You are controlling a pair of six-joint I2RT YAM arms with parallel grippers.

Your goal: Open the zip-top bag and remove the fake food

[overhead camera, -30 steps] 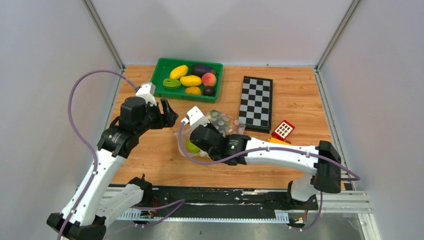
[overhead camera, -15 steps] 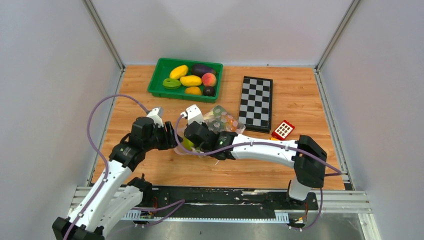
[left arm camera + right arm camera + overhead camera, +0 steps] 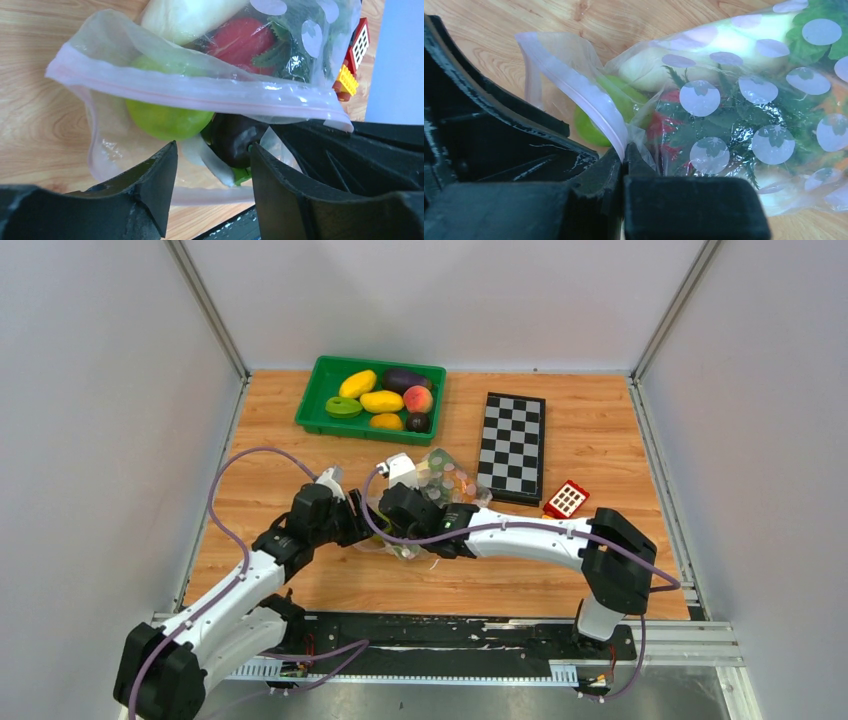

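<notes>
Pinching zip-top bag point(image 3: 724, 125) rim: right pincer point(image 3: 624, 155), arm stretched left | left pincer point(image 3: 212, 150): apart, facing bag

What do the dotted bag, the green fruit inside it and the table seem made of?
The zip-top bag: thin clear plastic film, glossy; it crinkles and shows its contents. The green pear: likely moulded plastic, smooth, even colour. The table: wood or wood-look laminate, matte; grain lines show.

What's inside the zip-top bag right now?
Visible through the zip-top bag: a green pear, a long white piece, a red piece, a dark round piece, something orange and leafy green. Its printed dots and folds cover the rest.
</notes>
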